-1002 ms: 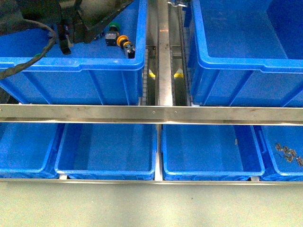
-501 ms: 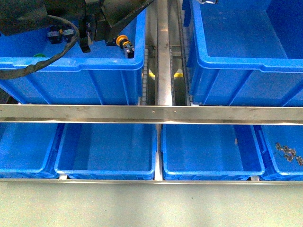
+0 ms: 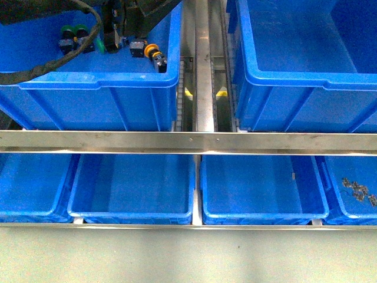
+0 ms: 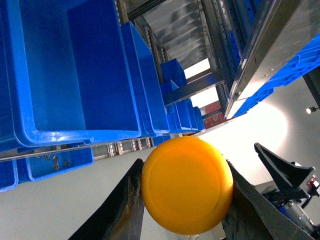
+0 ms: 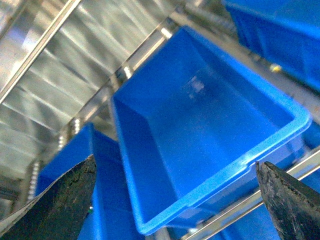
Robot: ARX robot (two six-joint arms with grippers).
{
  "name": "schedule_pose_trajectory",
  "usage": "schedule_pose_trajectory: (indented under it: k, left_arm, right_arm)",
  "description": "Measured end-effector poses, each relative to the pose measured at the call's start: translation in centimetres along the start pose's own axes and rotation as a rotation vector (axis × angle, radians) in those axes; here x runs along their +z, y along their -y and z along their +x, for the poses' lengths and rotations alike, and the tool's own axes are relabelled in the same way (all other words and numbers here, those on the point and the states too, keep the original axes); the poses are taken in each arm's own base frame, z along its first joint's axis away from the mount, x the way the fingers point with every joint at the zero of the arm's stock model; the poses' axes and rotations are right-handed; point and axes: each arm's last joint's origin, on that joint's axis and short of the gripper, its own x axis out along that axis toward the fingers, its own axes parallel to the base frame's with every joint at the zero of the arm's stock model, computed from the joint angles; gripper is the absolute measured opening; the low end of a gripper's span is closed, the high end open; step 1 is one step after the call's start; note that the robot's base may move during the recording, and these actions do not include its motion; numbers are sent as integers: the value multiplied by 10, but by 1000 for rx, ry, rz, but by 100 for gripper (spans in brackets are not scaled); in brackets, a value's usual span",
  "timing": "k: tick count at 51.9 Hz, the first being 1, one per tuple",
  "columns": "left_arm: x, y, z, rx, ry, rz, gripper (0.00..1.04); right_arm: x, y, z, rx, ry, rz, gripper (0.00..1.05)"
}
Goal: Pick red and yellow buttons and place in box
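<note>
A yellow button [image 4: 187, 185] sits clamped in the left gripper [image 4: 183, 200]; the right gripper [image 5: 175, 200] is spread apart.

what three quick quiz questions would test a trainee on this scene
1. True or false: the left gripper holds a yellow button.
2. The right gripper is: A open, B shut on a button.
3. What colour is the cap of the button lying in the near right corner of the upper left crate?

Key: 1 true. 2 A. 3 yellow.
</note>
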Motion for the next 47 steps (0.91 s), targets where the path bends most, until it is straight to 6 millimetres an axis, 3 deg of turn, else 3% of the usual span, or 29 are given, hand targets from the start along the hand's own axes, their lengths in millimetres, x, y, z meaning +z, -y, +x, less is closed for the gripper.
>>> schedule_pose_trajectory:
  k: [10, 25, 39, 47]
  left_arm:
    - [-1, -1, 0, 4, -15, -7, 33]
    - [1, 1, 3, -9, -35, -6, 33]
    - [2, 2, 4, -27, -56, -2, 33]
    - [5, 3, 6, -46, -47, -7, 33]
  right_arm:
    - [-23, -7, 13, 145, -166, 159, 97]
    - [-70, 5, 25, 168, -320, 224, 97]
    - [-92, -14, 40, 319, -339, 310, 97]
    - [-94, -32, 50, 413, -305, 368, 97]
